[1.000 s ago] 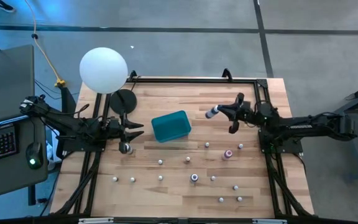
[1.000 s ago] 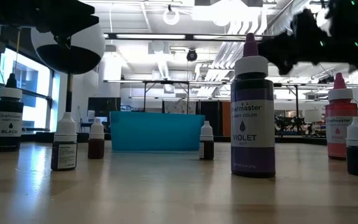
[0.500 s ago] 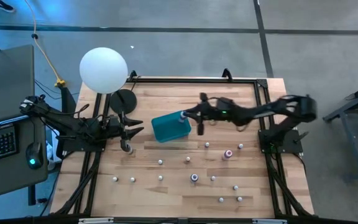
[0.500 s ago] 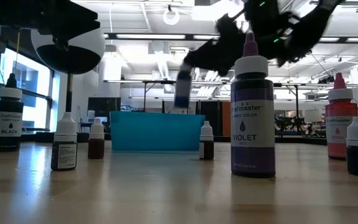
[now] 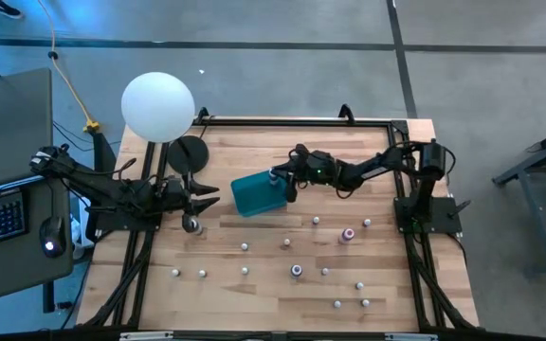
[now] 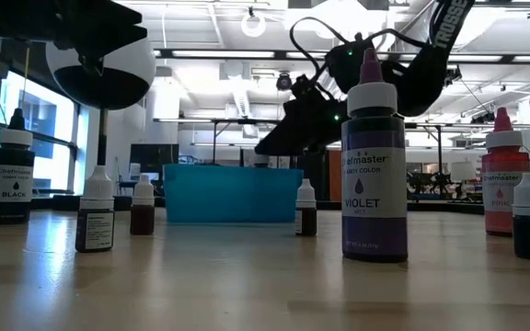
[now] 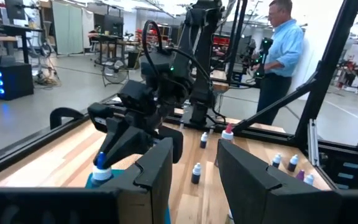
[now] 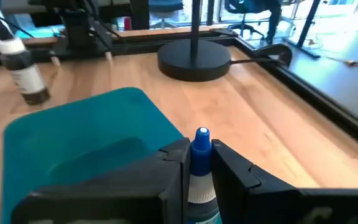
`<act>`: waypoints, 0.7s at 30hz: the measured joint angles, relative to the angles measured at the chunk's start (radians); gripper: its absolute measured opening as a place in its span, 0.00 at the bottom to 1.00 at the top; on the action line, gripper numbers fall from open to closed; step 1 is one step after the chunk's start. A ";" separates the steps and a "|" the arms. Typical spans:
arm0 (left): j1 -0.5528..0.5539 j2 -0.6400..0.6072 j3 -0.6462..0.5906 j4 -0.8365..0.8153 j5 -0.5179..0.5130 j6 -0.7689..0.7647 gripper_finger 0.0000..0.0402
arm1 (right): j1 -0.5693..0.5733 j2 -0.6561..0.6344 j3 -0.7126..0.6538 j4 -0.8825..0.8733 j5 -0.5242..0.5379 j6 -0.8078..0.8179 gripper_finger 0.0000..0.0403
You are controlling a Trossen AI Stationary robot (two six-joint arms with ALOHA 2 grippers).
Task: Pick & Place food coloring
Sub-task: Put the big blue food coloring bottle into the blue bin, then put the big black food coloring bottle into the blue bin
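Several food coloring bottles point(image 5: 296, 271) stand upright on their bases across the wooden table; the low view shows a violet one point(image 6: 374, 165), a black one point(image 6: 10, 170) and a pink one point(image 6: 504, 175). My right gripper point(image 5: 281, 180) reaches from the right over the teal tub point(image 5: 259, 193), shut on a blue-tipped bottle point(image 8: 201, 155). My left gripper point(image 5: 204, 196) waits open at the table's left, with a dark bottle point(image 5: 191, 224) standing just beside it. My right gripper pinches the blue-tipped bottle between its two fingers point(image 8: 173, 163), at its cap end point(image 8: 199, 180). The bottle hangs upright across the fingers, its tip point(image 7: 101, 169) pointing up. The fingers come from the table's right, slanting down. The bottle is lowered into the tub's right end.
A big white ball point(image 5: 157, 106) on a stand with a black round base point(image 5: 190, 152) is at the far left corner. A black frame point(image 5: 297, 120) edges the table. A person point(image 7: 278, 59) stands in the room beyond. Bare wood lies right of the tub.
My right arm has swung from the table's right side toward the left, carrying the blue-tipped bottle, and has come down over the teal tub's right end. The bottle has stayed in its fingers throughout.
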 joint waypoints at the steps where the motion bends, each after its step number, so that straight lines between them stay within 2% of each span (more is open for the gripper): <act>1: 0.000 0.000 0.000 -0.003 0.000 0.000 0.32 | 0.000 0.000 0.000 0.003 0.010 -0.012 0.11; 4: 0.000 0.000 0.000 -0.006 0.000 0.000 0.32 | 0.000 0.000 0.000 0.007 0.009 -0.017 0.13; 14: 0.000 0.000 0.000 -0.006 -0.001 0.000 0.32 | 0.000 -0.006 0.000 0.007 0.005 -0.028 0.30; 21: 0.000 -0.002 0.021 -0.026 -0.041 0.002 0.32 | 0.014 -0.145 0.000 -0.032 -0.047 -0.081 0.31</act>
